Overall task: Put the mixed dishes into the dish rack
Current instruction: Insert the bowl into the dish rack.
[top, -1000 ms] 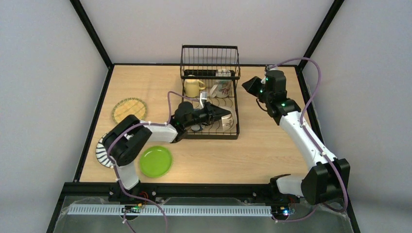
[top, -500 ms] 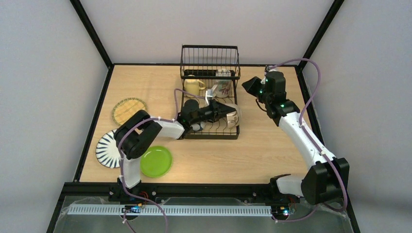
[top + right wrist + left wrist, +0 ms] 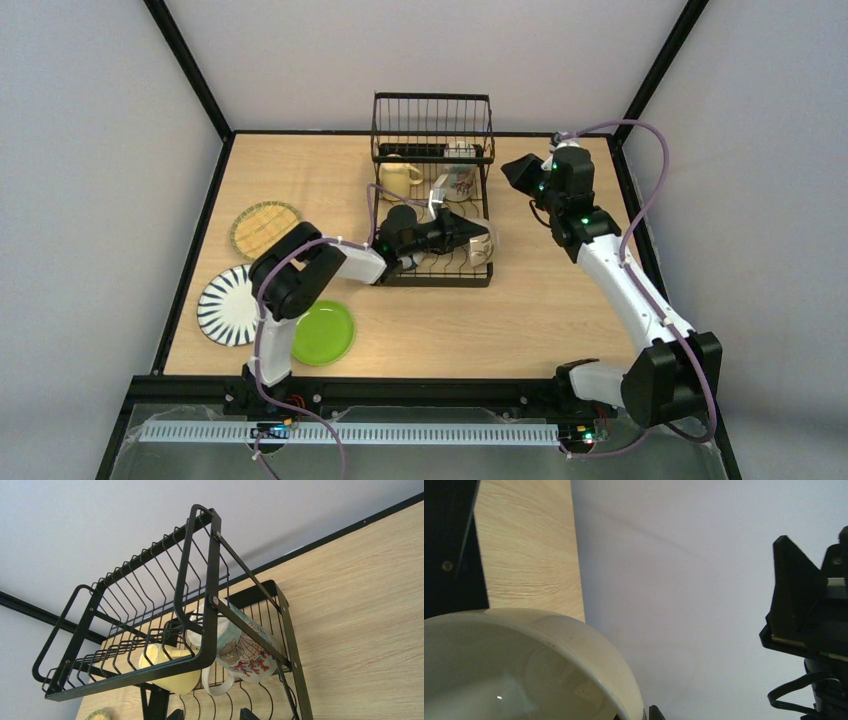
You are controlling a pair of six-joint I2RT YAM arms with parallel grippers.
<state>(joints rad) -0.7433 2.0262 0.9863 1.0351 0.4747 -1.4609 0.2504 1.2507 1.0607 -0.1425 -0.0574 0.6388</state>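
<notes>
Three plates lie on the desk (image 3: 540,310), all behind the left end effector (image 3: 465,236): one tan woven-look plate (image 3: 265,226), one black-striped white plate (image 3: 228,305) and one lime green plate (image 3: 322,331). Two mugs sit in the single black wire dish rack (image 3: 433,120), ahead of the right end effector (image 3: 515,172): one pale yellow mug (image 3: 398,178) and one patterned mug (image 3: 458,180). One cream-white bowl (image 3: 514,665) is at the left end effector's tip.
</notes>
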